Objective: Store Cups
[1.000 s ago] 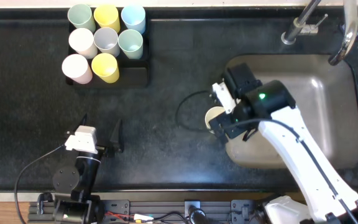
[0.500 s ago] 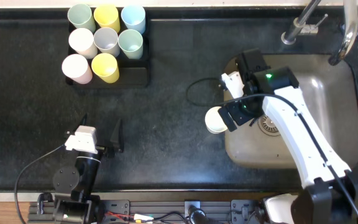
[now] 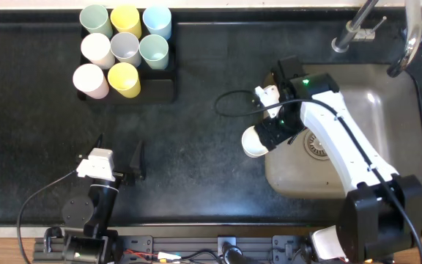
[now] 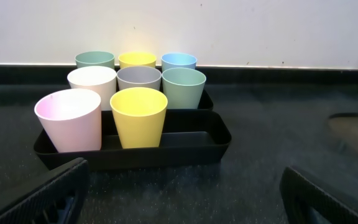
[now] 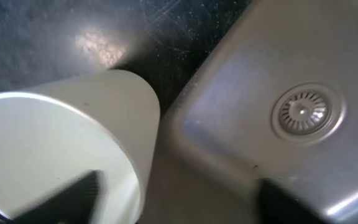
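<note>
A cream cup (image 3: 253, 142) stands mouth up on the dark counter, right at the sink's left rim. My right gripper (image 3: 269, 134) sits against its sink side. In the right wrist view the cream cup (image 5: 67, 143) is close up, with one finger (image 5: 73, 194) inside its mouth. The other finger (image 5: 288, 200) stands well clear of the cup wall, so the right gripper (image 5: 179, 202) is open. A black tray (image 3: 156, 89) at the back left holds several pastel cups (image 4: 138, 115). My left gripper (image 3: 119, 158) rests open near the front left, facing the black tray (image 4: 166, 149).
The steel sink (image 3: 343, 192) with its drain (image 5: 302, 113) lies at the right, and the faucet (image 3: 357, 28) stands behind it. A thin black cable (image 3: 229, 110) loops over the counter beside the right wrist. Bare counter stretches between the tray and the sink.
The right wrist has swung back toward the far side of the sink, uncovering the cream cup. The cup has stayed at the sink's rim. The left arm has not moved.
</note>
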